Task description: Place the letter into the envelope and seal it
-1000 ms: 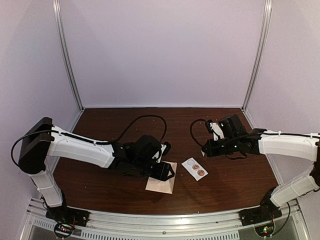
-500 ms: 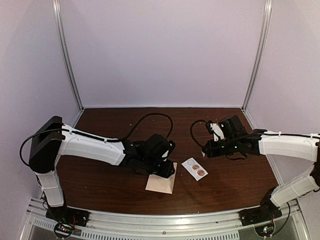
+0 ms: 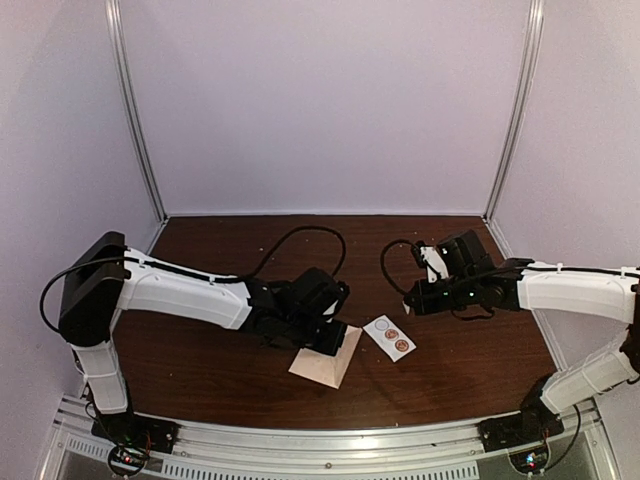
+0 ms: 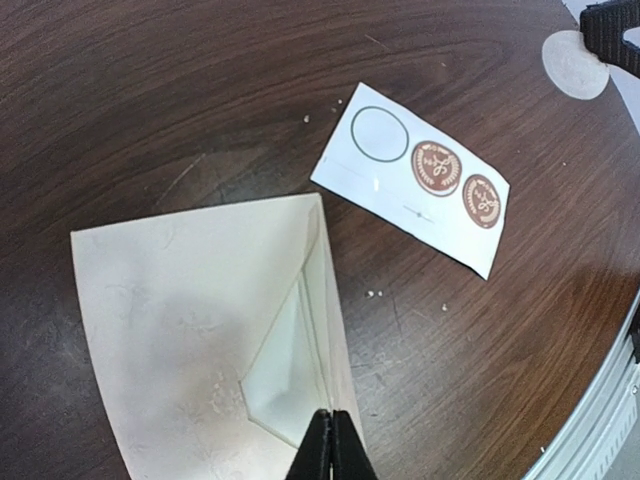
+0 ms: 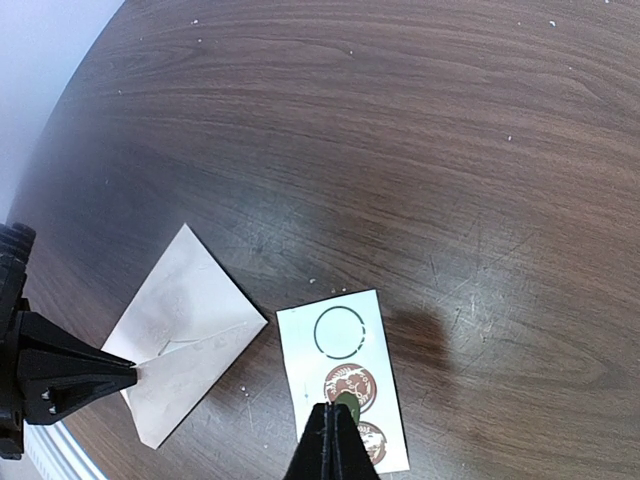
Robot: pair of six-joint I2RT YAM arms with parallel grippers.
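The small cream envelope (image 3: 322, 364) lies on the brown table near the front, flap side up (image 4: 180, 340). My left gripper (image 3: 338, 341) is shut on its right edge, the closed tips (image 4: 331, 425) pinching the paper where the flap meets the side. A pale inner face shows under the flap. The letter is hidden; no separate sheet shows. My right gripper (image 3: 408, 300) hovers above the sticker strip, shut (image 5: 338, 412) on a round sticker (image 4: 572, 62).
A white sticker strip (image 3: 390, 337) lies just right of the envelope, with one empty ring and two brown round stickers (image 4: 410, 175). Black cables loop over the table behind both arms. Purple walls enclose the table; a metal rail runs along the front.
My left gripper has closed onto the envelope's right edge, and the envelope has turned slightly, its near corner swinging left. The right arm has stayed where it was.
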